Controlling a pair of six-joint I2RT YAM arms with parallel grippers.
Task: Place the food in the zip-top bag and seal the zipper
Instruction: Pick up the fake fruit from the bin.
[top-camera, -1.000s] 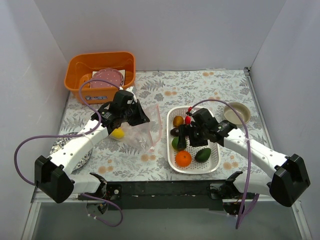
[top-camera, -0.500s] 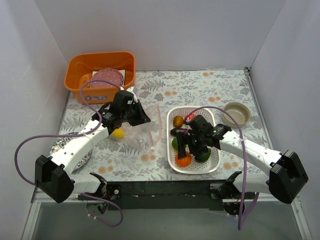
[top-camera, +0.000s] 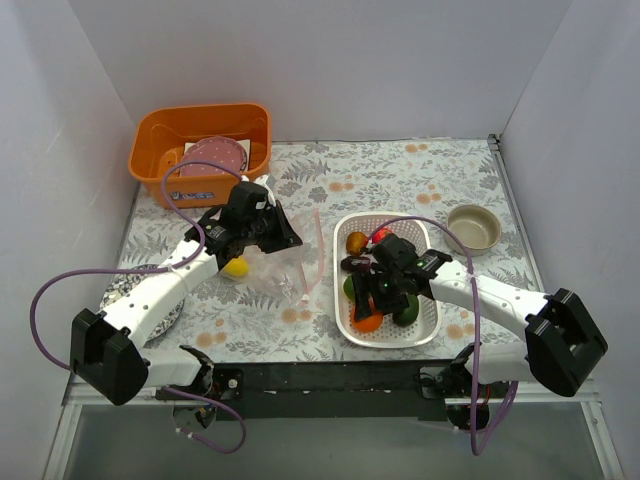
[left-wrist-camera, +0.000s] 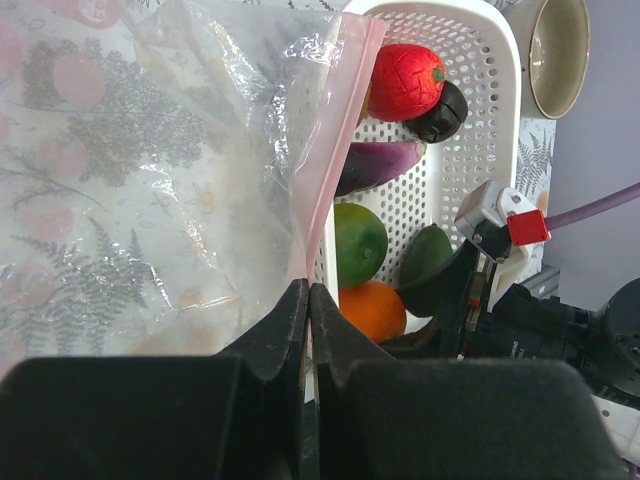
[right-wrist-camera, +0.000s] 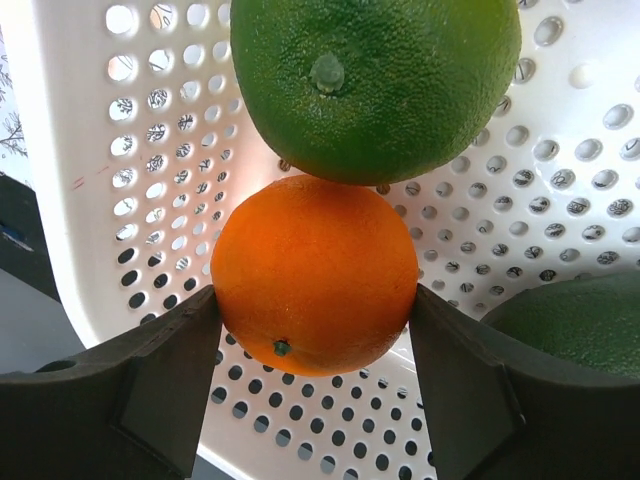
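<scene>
Floral table (top-camera: 400, 170), early going: left gripper (left-wrist-camera: 307, 300) pinches tight the zip-top bag (left-wrist-camera: 180, 150) at its zipper (left-wrist-camera: 325, 170), right gripper (right-wrist-camera: 315, 300) clasps the orange (right-wrist-camera: 315, 265) in the basket (right-wrist-camera: 90, 200), only the yellow mango (top-camera: 235, 267) perhaps bagged.

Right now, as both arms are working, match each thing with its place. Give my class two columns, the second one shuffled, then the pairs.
Things:
1. orange
2. red apple
3. zipper
4. pink plate

Places:
A. in the orange bin
B. pinched in the left gripper
C. between the fingers of the right gripper
D. at the far end of the white basket

Pairs: 1-C, 2-D, 3-B, 4-A
</scene>
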